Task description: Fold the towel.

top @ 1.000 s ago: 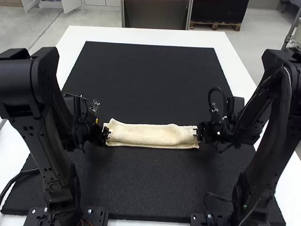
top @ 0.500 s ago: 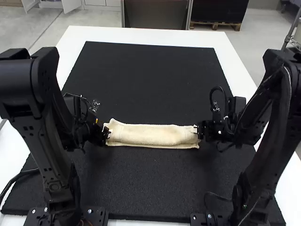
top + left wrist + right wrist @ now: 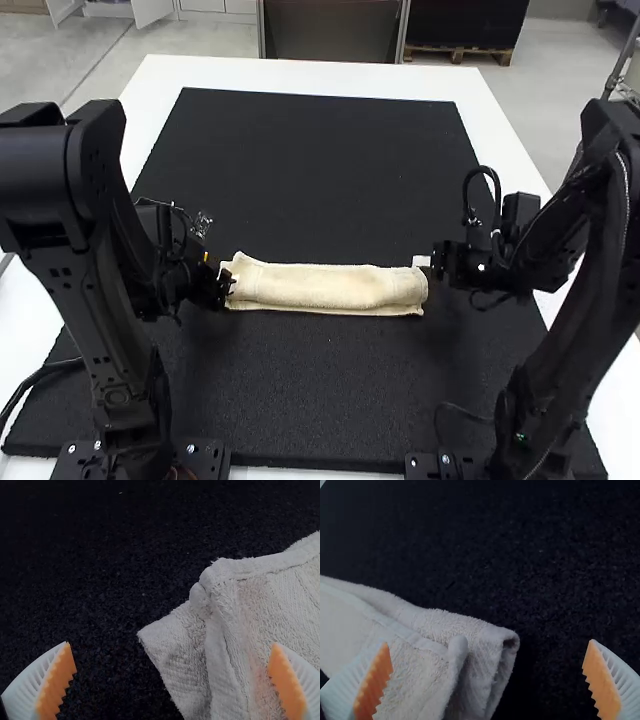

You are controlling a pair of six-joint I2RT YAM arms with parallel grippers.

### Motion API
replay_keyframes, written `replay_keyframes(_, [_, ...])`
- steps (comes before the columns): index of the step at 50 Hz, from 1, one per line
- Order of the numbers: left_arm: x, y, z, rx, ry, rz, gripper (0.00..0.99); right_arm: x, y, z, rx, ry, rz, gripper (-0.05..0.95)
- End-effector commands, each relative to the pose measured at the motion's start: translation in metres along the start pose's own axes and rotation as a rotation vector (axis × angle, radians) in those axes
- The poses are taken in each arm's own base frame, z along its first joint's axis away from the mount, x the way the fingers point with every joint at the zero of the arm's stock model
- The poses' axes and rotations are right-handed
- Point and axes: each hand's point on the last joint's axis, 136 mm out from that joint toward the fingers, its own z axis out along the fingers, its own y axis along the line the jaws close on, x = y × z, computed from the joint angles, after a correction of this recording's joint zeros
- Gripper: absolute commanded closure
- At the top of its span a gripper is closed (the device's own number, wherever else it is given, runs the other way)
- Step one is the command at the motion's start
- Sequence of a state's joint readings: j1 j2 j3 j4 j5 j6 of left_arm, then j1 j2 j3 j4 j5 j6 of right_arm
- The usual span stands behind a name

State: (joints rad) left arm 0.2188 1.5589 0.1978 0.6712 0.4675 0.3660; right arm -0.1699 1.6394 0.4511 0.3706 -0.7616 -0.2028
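In the high view, the cream towel (image 3: 325, 287) lies folded into a narrow strip running side to side, its layers stacked. My left gripper (image 3: 228, 285) is at the strip's left end, and my right gripper (image 3: 430, 264) stands just off its right end. Seen from the left wrist, my left gripper (image 3: 171, 647) has its fingers wide apart, one over the towel (image 3: 260, 615) and one over black mat. From the right wrist, my right gripper (image 3: 489, 644) is likewise spread, with the folded end of the towel (image 3: 425, 665) low between and under its fingers.
A large black mat (image 3: 320, 170) lies under the towel on a white table (image 3: 300, 72). Both arms stand at the sides of the mat, and a black cable (image 3: 30, 378) crosses its near left part.
My right gripper has shifted to the right, away from the towel's right end, which now shows more fully. The left arm and the towel look unmoved.
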Motion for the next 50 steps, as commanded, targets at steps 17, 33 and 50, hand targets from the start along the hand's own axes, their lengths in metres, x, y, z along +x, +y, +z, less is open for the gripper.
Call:
replay_keyframes(17, [0.007,-0.001,-0.002,-0.001,0.010,-0.007,0.095,0.002,0.010,-0.001,-0.064,0.036,0.041,0.03])
replay_keyframes(33, [0.008,-0.002,-0.003,0.001,0.012,-0.008,0.097,0.015,0.009,0.007,-0.083,0.078,0.076,0.03])
replay_keyframes(50, [0.008,-0.002,-0.003,0.001,0.011,-0.007,0.097,0.023,0.027,0.015,-0.129,0.119,0.057,0.03])
